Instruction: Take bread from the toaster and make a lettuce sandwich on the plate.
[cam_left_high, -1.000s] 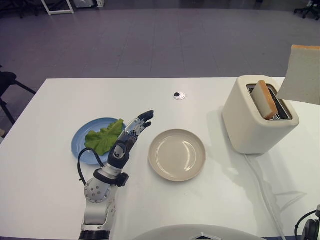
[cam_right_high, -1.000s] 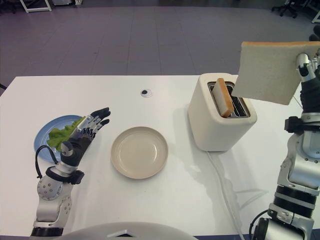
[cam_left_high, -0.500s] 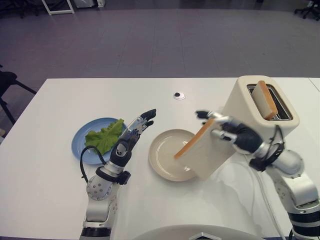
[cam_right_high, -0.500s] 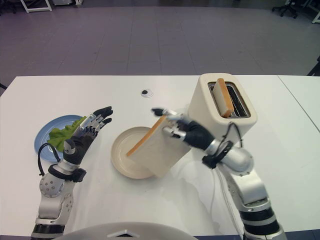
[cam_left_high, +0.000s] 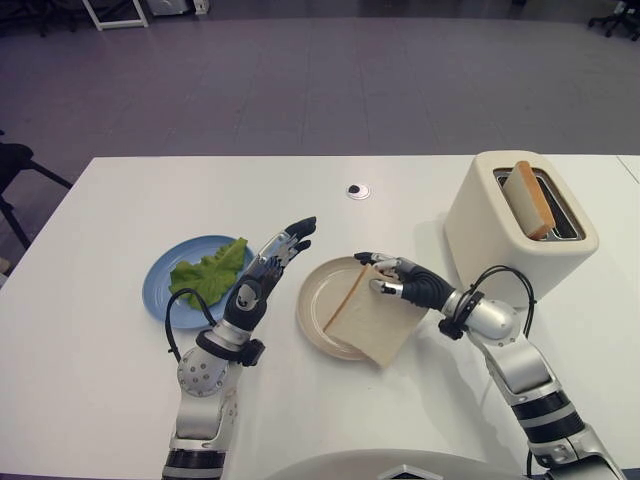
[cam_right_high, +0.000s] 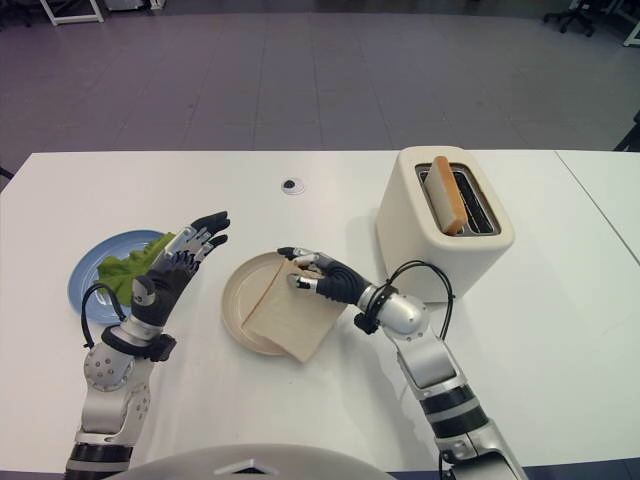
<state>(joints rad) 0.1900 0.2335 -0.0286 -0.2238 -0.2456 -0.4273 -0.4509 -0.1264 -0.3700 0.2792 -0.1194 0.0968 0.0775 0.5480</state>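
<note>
- The right hand (cam_left_high: 402, 286) is curled onto the far top edge of a square slice of pale white bread (cam_left_high: 372, 322), pinching it between fingers and thumb
- Held by that edge, the slice leans down and to the left over the round beige plate (cam_left_high: 311, 300). Most of it lies across the plate's right half and its near corner reaches past the rim. I judge this edge grip lets the slice go down flat without the fingers being caught beneath it
- The step in hand looks like laying the sandwich's bottom slice; it is not yet released
- The left hand (cam_left_high: 262, 281) is spread wide and holds nothing. It hovers between the two plates, over the right edge of the round blue plate (cam_left_high: 158, 287), probably so that it is close to the filling for the next step
- The ruffled green lettuce leaf (cam_left_high: 207, 275) lies untouched on the blue plate, just beside the left hand
- The cream boxy toaster (cam_left_high: 497, 252) stands at the right of the white desk (cam_left_high: 90, 380), apart from the beige plate. A second, browner slice (cam_left_high: 528, 198) stands up out of one slot, easy to pinch from above
- A small black round fitting (cam_left_high: 358, 190) sits in the desk behind the plates
- Count: two bread slices, two plates, one lettuce leaf as far as I can tell, one toaster
</note>
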